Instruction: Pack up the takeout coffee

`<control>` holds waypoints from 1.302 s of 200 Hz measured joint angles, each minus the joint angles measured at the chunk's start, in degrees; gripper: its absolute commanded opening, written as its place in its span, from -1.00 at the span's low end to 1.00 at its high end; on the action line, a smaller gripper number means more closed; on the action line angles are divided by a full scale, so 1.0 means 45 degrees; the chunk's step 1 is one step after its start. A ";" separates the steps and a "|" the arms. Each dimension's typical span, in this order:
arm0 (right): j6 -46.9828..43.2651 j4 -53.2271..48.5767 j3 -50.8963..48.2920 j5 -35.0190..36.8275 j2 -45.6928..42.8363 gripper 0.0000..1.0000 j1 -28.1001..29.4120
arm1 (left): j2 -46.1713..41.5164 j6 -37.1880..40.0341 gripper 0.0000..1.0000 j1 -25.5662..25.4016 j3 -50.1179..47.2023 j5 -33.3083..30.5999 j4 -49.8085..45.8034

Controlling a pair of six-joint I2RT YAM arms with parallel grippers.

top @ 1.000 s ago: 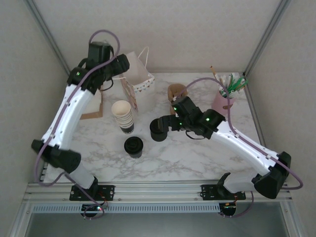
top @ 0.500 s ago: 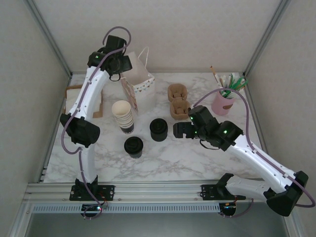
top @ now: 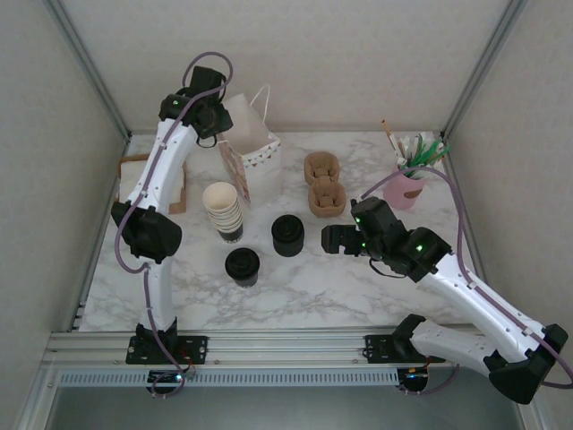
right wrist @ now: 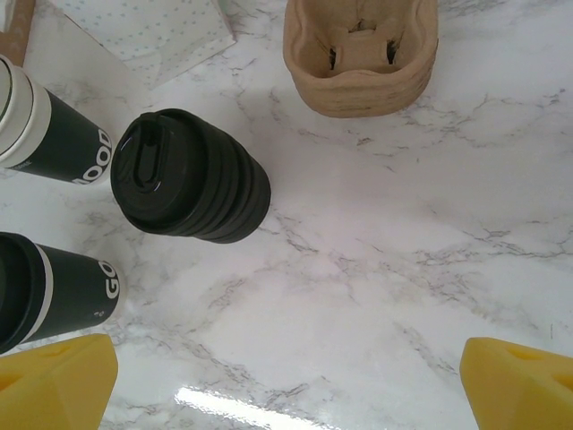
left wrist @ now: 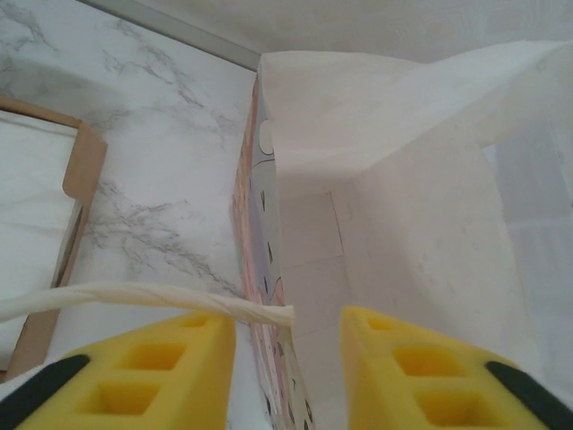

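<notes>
Takeout coffee upright, 7 o'clock of lid stack. Right gripper at stack's 3 o'clock, jaws wide, empty. Left gripper over paper bag, stack's 11 o'clock; jaws partly apart, handle beside one finger.

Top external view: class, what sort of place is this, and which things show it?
Probably a mock takeout-coffee counter set up for robots: a stack of paper cups, a white paper bag and a pulp cup carrier.

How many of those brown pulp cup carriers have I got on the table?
1. One carrier lies toward the back, right of the white bag; its two joined cup wells lie one in front of the other. More may be nested underneath it.
</notes>
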 measured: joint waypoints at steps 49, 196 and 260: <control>0.0044 -0.0039 -0.0029 0.0005 -0.0044 0.97 -0.0049 | 0.0039 -0.0058 -0.90 0.0107 0.0000 0.0384 0.0335; 0.0525 -0.0573 -0.0087 0.0427 -0.0651 0.98 -0.0107 | -0.0801 -0.0457 -1.00 0.0442 -0.0005 0.1535 0.1525; 0.0942 -0.0748 -0.0087 0.1117 -0.0933 0.97 -0.0204 | -0.3143 -0.0947 -1.00 0.0355 -0.0398 0.2482 0.2662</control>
